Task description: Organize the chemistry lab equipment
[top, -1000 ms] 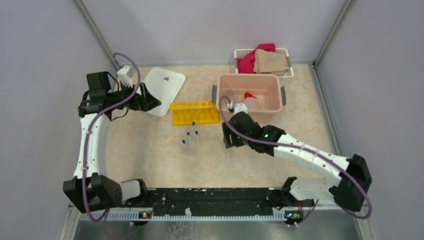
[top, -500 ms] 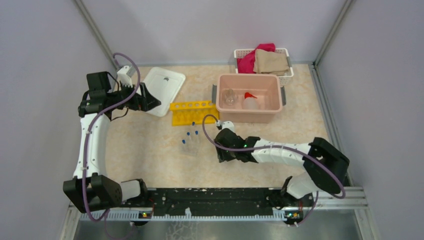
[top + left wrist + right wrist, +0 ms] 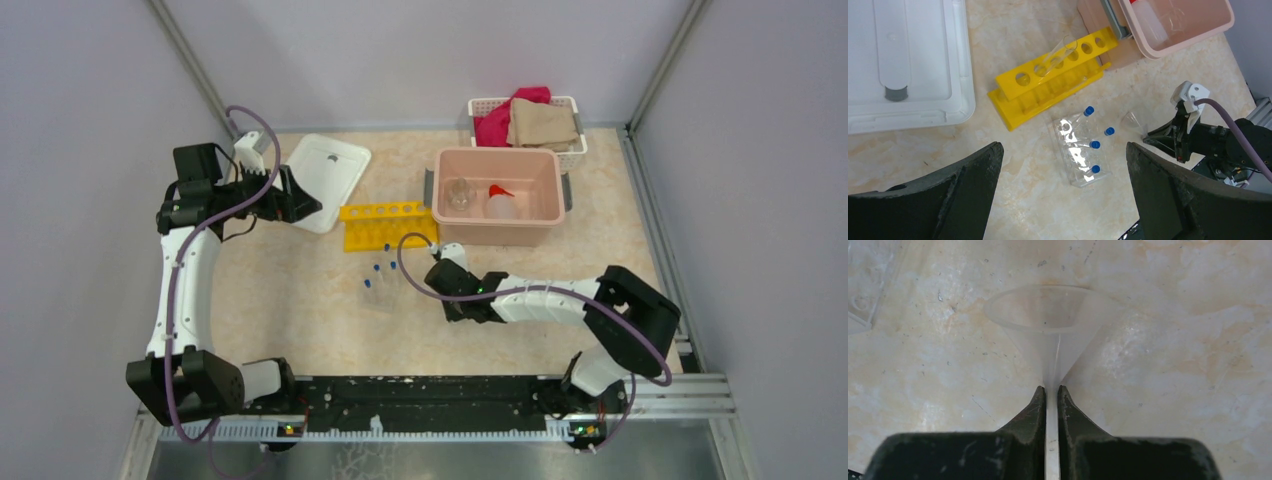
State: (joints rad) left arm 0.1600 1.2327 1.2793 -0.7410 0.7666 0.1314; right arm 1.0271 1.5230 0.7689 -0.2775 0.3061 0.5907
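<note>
right claw (image 3: 1051,390), stretched low leftward, pinches the funnel (image 3: 1048,320) stem; left claw (image 3: 1063,149) hangs spread.

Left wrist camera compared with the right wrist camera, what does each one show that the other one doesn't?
Only the left wrist view shows the yellow rack with one clear tube leaning in it, the blue-capped tubes, the white lid, the pink tub and the open left gripper. Only the right wrist view shows the grip up close: the right gripper shut on the stem of the funnel. Both show the funnel, the right gripper and the marbled table.
</note>
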